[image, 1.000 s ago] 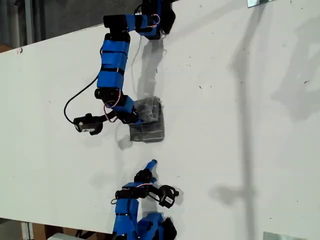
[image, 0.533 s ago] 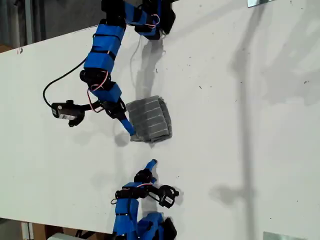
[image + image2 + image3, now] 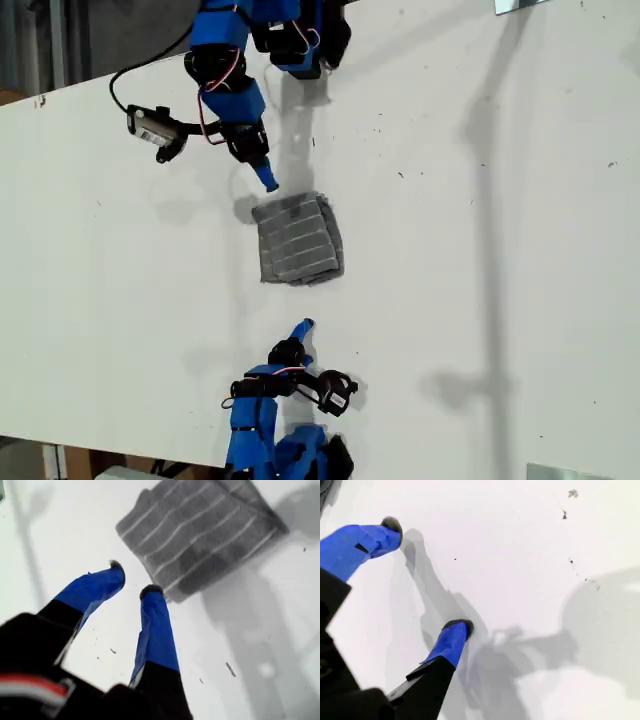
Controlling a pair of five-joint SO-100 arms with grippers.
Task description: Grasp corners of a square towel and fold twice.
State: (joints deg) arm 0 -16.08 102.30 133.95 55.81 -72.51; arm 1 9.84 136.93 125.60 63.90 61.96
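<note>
lying folded into a thick grey pale-striped cloth towel (image 3: 298, 239) (image 3: 200, 532) on the white table (image 3: 480, 250), it sits free of my first gripper (image 3: 132, 581) and my second gripper (image 3: 427, 575), both with jaws spread and empty.

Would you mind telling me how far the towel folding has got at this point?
The towel lies on the table as a compact layered block, so both folds look done. Nothing is in hand: my first gripper is open just off the towel's edge, and my second gripper is open over bare table. Seemingly only parking remains.
</note>
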